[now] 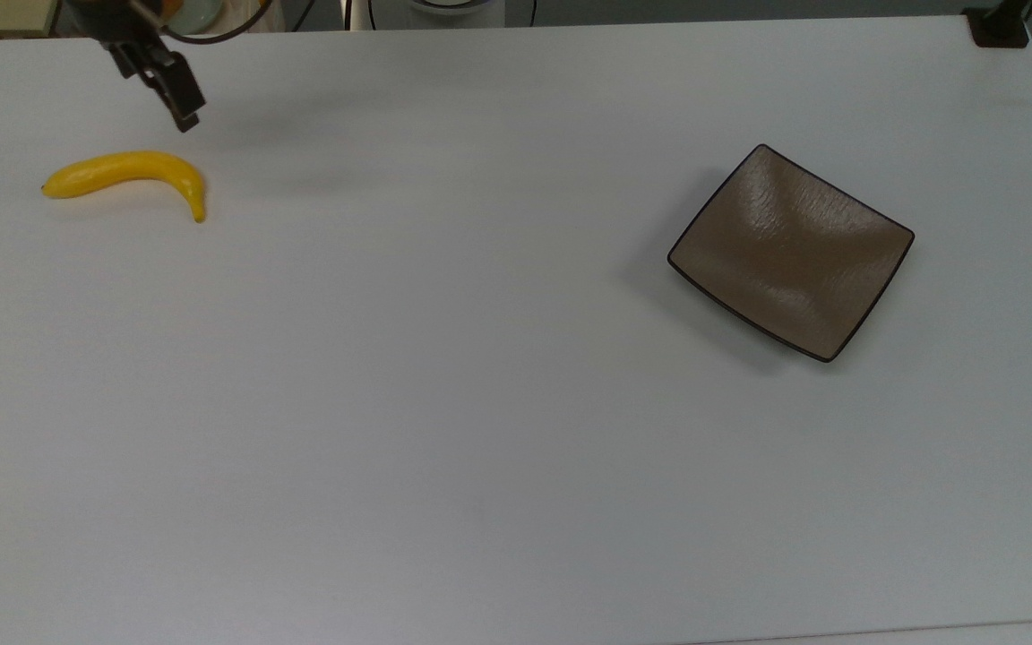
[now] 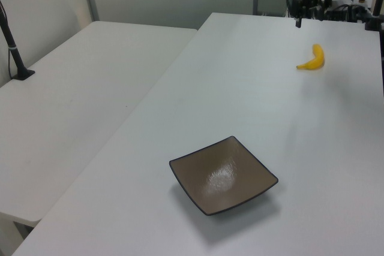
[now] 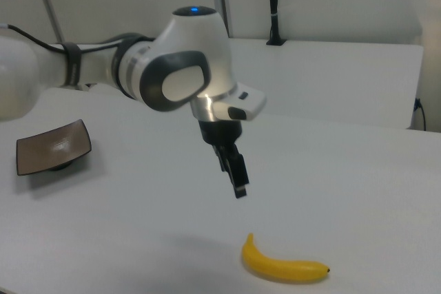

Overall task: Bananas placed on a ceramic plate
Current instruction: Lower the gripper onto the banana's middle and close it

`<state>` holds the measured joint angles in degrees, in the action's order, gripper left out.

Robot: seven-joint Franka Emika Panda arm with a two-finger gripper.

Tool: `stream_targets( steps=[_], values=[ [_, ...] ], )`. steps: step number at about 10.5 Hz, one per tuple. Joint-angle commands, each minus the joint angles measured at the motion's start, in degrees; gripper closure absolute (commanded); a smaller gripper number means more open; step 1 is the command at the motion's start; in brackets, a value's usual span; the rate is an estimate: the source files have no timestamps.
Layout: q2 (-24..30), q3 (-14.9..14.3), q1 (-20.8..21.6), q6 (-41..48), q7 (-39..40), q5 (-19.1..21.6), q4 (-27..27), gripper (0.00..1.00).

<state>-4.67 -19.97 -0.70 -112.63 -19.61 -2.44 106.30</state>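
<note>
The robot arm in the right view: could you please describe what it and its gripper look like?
The arm has glossy white rounded shells with dark grey joint sections and a grey oval panel on its side. A small blue light glows on top of the upper joint. A black cable runs along the white link behind it. The gripper is black and narrow below a white flange.

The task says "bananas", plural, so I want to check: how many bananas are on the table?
1. The single smooth yellow curved banana lies on the white table at the top view's far left, apart from the square brown ceramic plate. Nothing in view could hide another.
</note>
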Motion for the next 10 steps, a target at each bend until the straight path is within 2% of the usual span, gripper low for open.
stream_targets(
  steps=[1,3,7,10],
  values=[
    [-1.6,-1.7,-1.2,-8.1,-1.7,-0.9,4.0,0.0],
    [-4.1,-2.9,-2.7,-9.6,-2.2,-0.7,4.2,0.0],
    [-7.8,-3.0,-6.3,-11.6,-2.3,0.1,5.2,0.01],
    [-10.3,-3.0,-7.4,-12.0,-2.0,0.2,5.3,0.0]
  ],
)
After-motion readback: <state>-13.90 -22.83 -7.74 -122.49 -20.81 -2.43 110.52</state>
